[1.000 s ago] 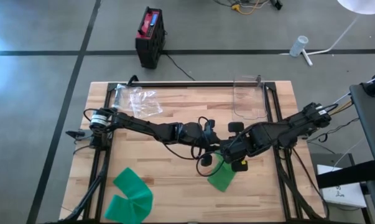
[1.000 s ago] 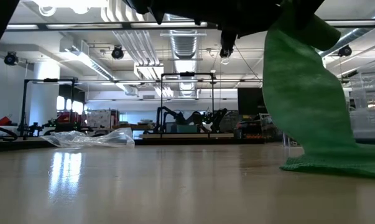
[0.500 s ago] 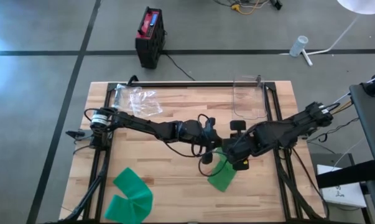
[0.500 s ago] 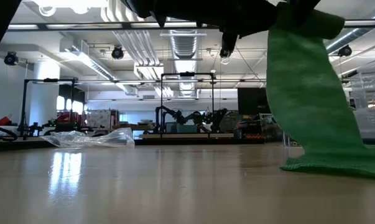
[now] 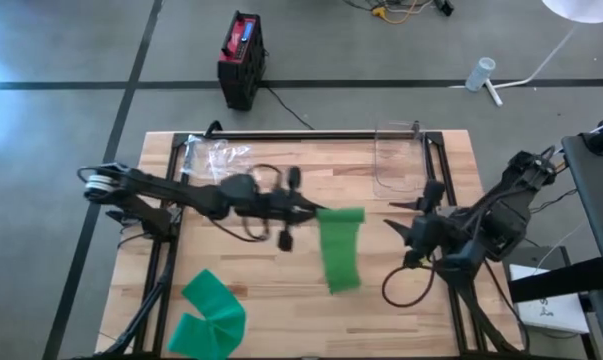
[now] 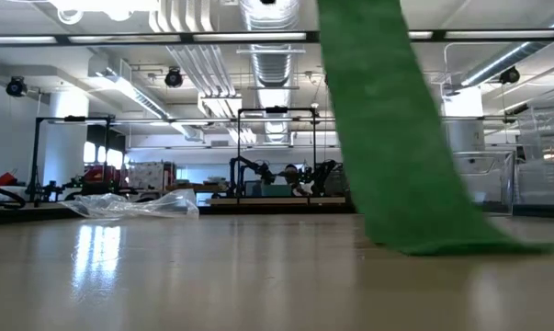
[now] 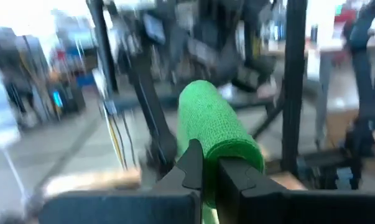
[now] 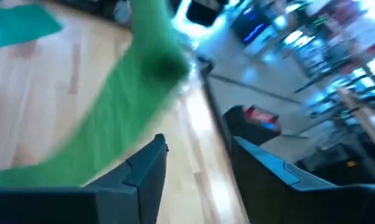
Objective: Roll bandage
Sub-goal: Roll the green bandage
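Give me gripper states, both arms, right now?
Left gripper: shut on the green bandage.
Right gripper: open, holding nothing.

Two green bandages are in view: one strip (image 5: 340, 250) hanging over mid-bench, one folded piece (image 5: 209, 310) at the near-left corner. One crumpled plastic bag (image 5: 219, 160), one clear container (image 5: 400, 157), two end effectors: left (image 5: 311, 209), right (image 5: 403, 215).

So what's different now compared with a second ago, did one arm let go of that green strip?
Yes. The right gripper opened, released the green bandage and pulled back to the table's right side. The left gripper, shut on the bandage's end, carried it leftward and stretched it out. The second green bandage and plastic bag stayed put.
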You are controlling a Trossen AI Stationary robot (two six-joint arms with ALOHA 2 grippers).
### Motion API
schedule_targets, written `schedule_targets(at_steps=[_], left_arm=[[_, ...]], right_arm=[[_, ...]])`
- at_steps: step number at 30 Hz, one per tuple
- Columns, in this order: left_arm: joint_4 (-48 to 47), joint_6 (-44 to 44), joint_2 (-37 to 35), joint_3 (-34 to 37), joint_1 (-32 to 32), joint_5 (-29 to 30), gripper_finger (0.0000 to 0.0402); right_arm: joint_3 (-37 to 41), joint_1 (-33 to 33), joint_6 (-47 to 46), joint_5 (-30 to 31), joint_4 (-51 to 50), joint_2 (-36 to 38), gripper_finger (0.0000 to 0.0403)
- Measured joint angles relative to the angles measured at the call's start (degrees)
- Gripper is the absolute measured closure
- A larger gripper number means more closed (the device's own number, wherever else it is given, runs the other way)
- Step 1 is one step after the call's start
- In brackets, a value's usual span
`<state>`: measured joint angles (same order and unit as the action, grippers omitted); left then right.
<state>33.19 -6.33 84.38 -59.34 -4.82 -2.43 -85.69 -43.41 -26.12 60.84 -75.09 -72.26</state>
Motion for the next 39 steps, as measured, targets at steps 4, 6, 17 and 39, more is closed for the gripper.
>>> schedule_targets(at_steps=[4,6,17,39], left_arm=[[7.14,-0.32,-6.4,7.72,0.81,0.21,0.04],[8.2,-0.18,-8.92,9.75,1.54,0.21,0.04],[-2.58,-3.11,-18.35,13.12,2.73,0.48,0.0398],[-19.65,-3.28,-22.26,5.41,1.2,-1.69,0.0395]], right_arm=[[6.39,0.29,0.44,4.23,3.41,1.57,0.0214],[10.9,2.06,3.49,5.97,8.08,2.21,0.0211],[31.67,22.85,41.78,-23.99,65.76,8.17,0.0226],[26.72,31.68,43.67,-37.48,81.03,0.13,0.0214]])
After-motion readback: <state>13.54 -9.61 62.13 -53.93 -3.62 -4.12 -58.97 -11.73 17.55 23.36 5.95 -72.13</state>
